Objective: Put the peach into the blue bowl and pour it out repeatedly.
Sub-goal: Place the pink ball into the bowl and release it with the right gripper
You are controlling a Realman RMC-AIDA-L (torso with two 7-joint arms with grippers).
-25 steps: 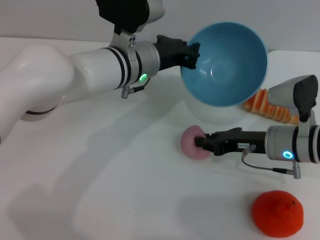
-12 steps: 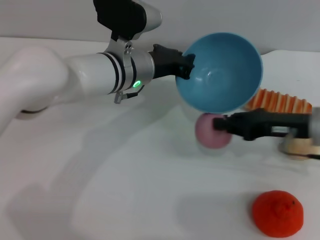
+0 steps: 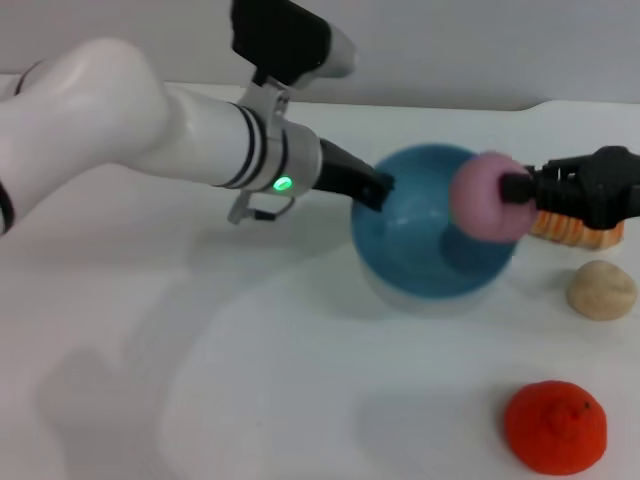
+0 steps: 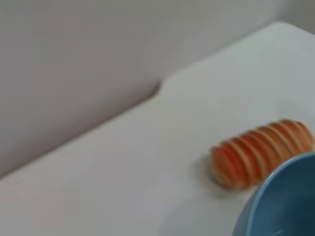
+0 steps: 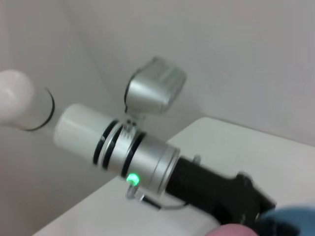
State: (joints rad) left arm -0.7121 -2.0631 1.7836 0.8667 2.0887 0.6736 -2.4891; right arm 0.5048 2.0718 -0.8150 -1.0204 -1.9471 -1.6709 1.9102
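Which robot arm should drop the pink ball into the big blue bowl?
The right. The right gripper already holds the small pink-mauve ball-shaped peach above the round light-blue plastic bowl, so it likely only needs to let go. The left gripper is busy gripping the bowl's rim.
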